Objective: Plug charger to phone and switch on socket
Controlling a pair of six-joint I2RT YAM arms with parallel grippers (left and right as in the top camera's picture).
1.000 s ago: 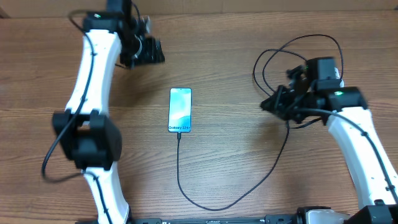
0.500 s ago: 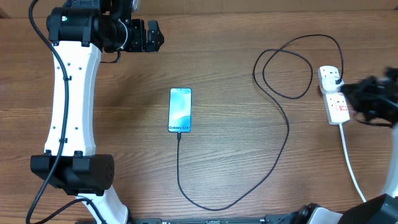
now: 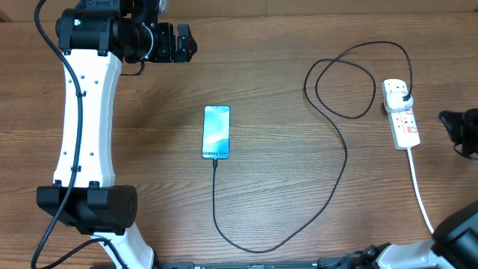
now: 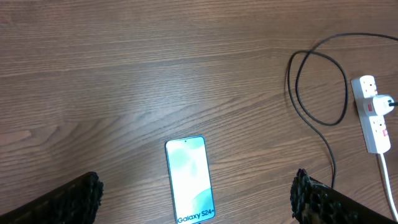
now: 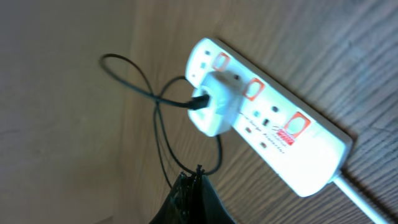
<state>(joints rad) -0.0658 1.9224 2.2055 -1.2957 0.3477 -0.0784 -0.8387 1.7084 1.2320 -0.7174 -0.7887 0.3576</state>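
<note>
The socket lies at the right of the tabletop, holding the plug of the charger in its middle outlet. Its red switches show, though I cannot tell whether any is on. The charger loops beside the socket, then sweeps round to the phone at mid-tabletop, meeting its near edge. The socket's white cord runs toward the near edge. The left hand hangs at the far left, fingers wide apart, gripping nothing. The right hand, just right of the socket, seems pressed together and empty.
</note>
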